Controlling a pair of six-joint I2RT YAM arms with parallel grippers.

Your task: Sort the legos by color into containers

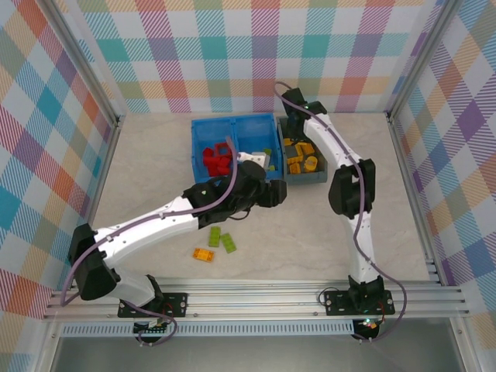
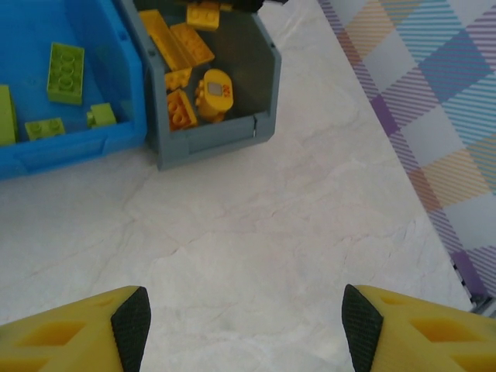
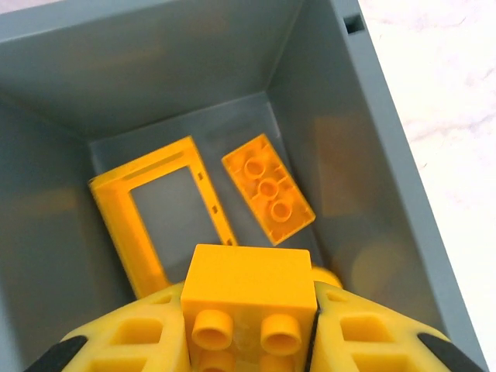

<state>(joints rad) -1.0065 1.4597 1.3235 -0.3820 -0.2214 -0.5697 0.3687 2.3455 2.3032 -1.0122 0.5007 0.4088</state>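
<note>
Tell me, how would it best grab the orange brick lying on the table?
Probably from straight above, pinching the orange brick across its two long sides: it lies flat, and that is its narrower span. The green bricks sit close, so care is needed.

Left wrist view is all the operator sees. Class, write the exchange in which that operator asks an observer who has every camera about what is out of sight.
Operator: What is the right claw doing?
Observer: The right claw is over the grey bin, gripping a yellow brick.
Operator: Are any legos lying outside the bins?
Observer: Yes. Two green bricks and an orange brick lie on the table, in front of the blue bin.
</note>
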